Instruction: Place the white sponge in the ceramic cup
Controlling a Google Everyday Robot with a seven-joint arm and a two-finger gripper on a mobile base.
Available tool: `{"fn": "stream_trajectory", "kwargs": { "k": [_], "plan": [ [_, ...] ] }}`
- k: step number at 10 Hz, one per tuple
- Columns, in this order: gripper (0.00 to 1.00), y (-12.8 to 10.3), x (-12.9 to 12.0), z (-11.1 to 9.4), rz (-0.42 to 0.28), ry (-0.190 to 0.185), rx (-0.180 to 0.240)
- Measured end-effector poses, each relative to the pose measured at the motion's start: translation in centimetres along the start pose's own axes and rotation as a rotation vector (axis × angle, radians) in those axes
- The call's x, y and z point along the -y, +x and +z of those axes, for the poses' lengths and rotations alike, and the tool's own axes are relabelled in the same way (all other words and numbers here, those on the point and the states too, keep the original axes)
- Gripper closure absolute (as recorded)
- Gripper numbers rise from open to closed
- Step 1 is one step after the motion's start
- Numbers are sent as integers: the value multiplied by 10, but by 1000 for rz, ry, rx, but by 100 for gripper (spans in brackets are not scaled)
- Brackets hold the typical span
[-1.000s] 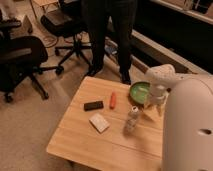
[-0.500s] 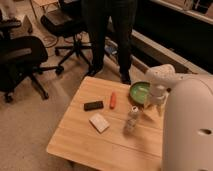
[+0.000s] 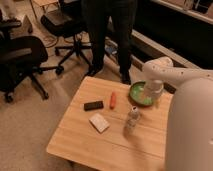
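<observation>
Found the pale robot gripper [image 3: 153, 92] hanging low at the far right of the table, just over the right rim of the wide green bowl [image 3: 135, 94], carrying nothing that showed. Judged it partly open. Traced the curved white arm [image 3: 170, 70] from it back to the bulky body at the right edge.

Spotted the small flat white rectangular sponge [image 3: 99, 122] lying on the light wooden table [image 3: 75, 145], near its middle, well apart from the gripper and untouched. Noted the black rectangular gadget [image 3: 93, 105] just behind the sponge, the short orange-red stick [image 3: 113, 100] beyond that, and the small upright pale bottle [image 3: 132, 117] between sponge and gripper. Could not pick out the small round pale ceramic cup with certainty; judged it hidden by the arm near the bowl.

Judged the step in hand as the reach, barely begun. Needed, by that reading, a high sweep leftward over the bottle rather than through it. Needed then a straight descent onto the sponge, squared to its short sides and clear of the gadget. Risked otherwise toppling the bottle or pinching only a corner of the soft pad.
</observation>
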Motion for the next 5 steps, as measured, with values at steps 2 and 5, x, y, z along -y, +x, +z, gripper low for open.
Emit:
{"fn": "stream_trajectory", "kwargs": {
  "k": [2,5],
  "plan": [
    [35,1,-20,-16,-67,-13,42],
    [35,10,-56,-28,-171,-38,60]
  ]
}}
